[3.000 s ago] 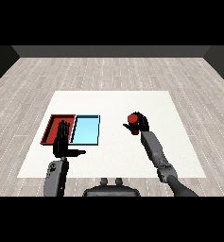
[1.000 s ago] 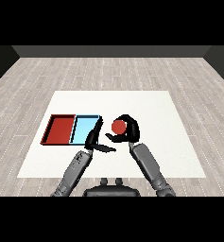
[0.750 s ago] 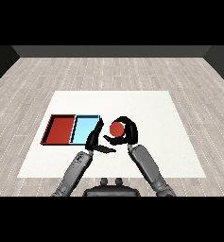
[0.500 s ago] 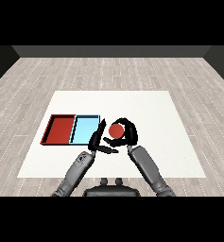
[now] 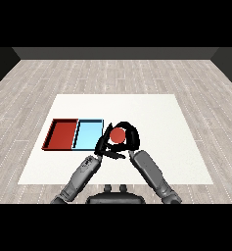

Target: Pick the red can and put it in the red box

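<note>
Grey forearms converge at centre. Right hand is curled round the red can (held above the white table). Left hand meets the can, fingers extended. Beyond, left: light blue tray, red tray.

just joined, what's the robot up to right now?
It's mid-handover near the table's middle. The right hand is curled round the red can, just right of the light blue tray. The left hand is up against the can from the left; whether it grips it yet can't be told. The red tray, the target, sits further left with nothing in it.
</note>
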